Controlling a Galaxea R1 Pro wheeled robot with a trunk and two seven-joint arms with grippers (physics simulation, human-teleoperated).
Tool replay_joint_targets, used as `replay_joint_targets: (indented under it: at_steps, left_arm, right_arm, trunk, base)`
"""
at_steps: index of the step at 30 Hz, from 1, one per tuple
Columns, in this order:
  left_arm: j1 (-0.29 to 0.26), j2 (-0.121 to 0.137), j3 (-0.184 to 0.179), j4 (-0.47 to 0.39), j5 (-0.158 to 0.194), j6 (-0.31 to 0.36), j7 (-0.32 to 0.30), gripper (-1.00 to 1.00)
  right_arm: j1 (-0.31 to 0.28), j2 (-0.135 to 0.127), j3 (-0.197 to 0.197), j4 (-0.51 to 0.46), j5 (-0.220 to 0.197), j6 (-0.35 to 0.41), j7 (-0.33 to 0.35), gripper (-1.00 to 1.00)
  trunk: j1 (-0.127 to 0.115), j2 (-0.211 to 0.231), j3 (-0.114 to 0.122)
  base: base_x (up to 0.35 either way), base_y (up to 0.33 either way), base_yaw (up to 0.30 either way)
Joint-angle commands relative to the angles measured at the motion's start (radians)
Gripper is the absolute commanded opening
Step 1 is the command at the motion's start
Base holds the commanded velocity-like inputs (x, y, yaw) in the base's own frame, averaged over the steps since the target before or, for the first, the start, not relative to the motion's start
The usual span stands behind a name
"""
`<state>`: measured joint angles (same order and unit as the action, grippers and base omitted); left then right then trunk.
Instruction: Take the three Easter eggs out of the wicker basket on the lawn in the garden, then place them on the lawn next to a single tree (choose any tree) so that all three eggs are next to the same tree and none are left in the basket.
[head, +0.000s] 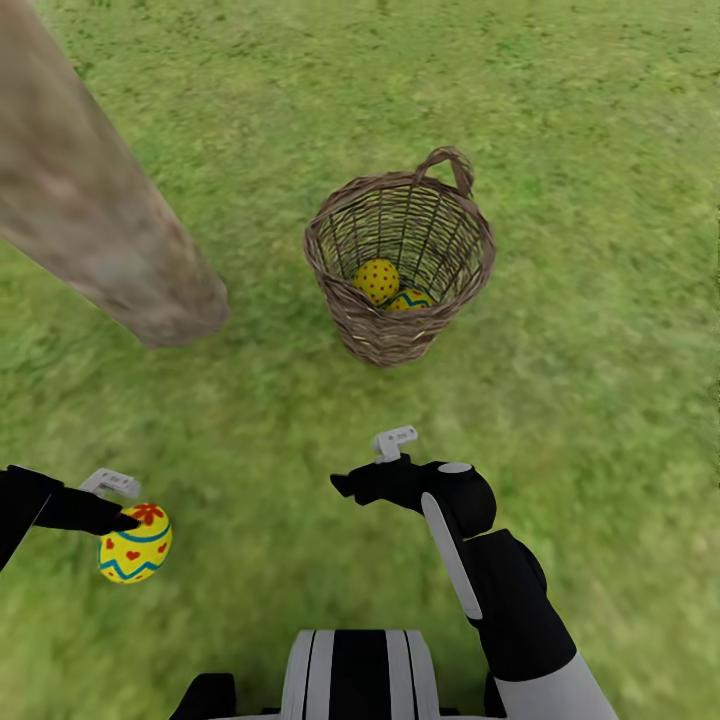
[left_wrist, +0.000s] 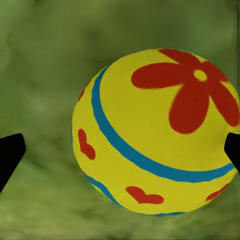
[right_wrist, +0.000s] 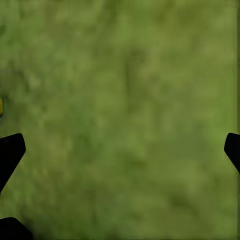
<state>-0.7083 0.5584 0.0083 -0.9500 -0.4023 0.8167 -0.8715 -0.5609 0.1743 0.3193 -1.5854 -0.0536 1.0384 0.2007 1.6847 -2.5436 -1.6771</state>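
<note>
Left pincer (head: 128, 520), at seven o'clock, sits wide open beside an egg (head: 136, 543) on the lawn (head: 600, 400); nudged, it may roll from the tree (head: 90, 210). Right pincer (head: 345, 487) open, empty.

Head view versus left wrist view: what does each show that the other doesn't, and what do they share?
Head view alone: the wicker basket with two eggs inside, the tree trunk, and the right gripper over grass. Left wrist view alone: the close-up red flower painted on the egg, with one fingertip wide of it and the other at its edge. Both: the third egg at the left gripper, and the lawn.
</note>
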Motion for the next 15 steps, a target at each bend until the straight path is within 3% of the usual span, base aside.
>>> replay_joint_targets:
  at_steps: [1,15]
  left_arm:
    - [0.000,0.000,0.001,-0.001,-0.009,0.003,-0.009,1.00]
    - [0.000,0.000,0.001,-0.001,-0.009,0.002,-0.008,1.00]
  right_arm:
    - [0.000,0.000,0.000,-0.001,-0.005,0.005,-0.003,1.00]
    - [0.000,0.000,0.000,-0.001,-0.005,0.005,-0.003,1.00]
  trunk:
    - [-0.001,0.000,0.003]
    - [-0.007,0.003,0.058]
  base:
    - [0.000,0.000,0.000]
    - [0.000,0.000,0.000]
